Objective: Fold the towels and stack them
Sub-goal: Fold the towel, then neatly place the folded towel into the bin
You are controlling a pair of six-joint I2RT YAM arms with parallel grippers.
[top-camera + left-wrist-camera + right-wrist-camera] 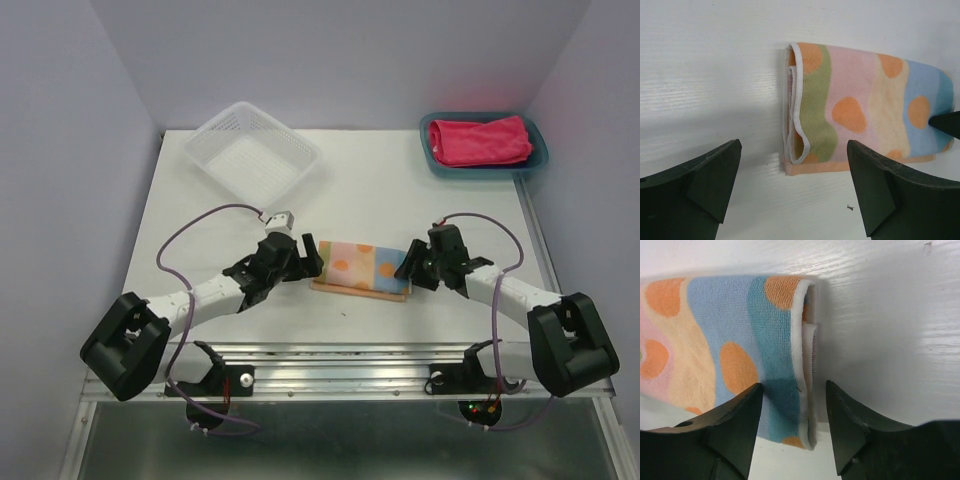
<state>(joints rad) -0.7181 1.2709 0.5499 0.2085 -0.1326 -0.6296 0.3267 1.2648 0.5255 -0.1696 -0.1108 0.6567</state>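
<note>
Item: patterned towel [360, 267], peach ground with pink, green and blue bands and orange spots, white hem; folded into a long flat strip and lying on the white table [200, 215] near its middle, between the two arms, with a peach lower layer showing along its near edge. Left gripper [308, 256]: positioned at the towel's left end, fingers [700, 182] spread wide with nothing between them but bare table and the towel's folded corner; the pads were clear of the cloth in the left wrist view. Right gripper [409, 266]: positioned at the towel's right end, fingers [732, 427] parted to a moderate gap, the hemmed blue edge of the towel [745, 340] lying in line with that gap; one finger overlapped the cloth in the right wrist view, but no pinch on it could be seen. Item: hot pink towel [478, 140], folded, lying inside the teal tray [536, 160] at the far right corner of the table, well apart from both grippers. Item: white mesh basket [255, 150], set at an angle at the far left of the table. Item: small dark speck [343, 313] on the table just near of the patterned towel
</note>
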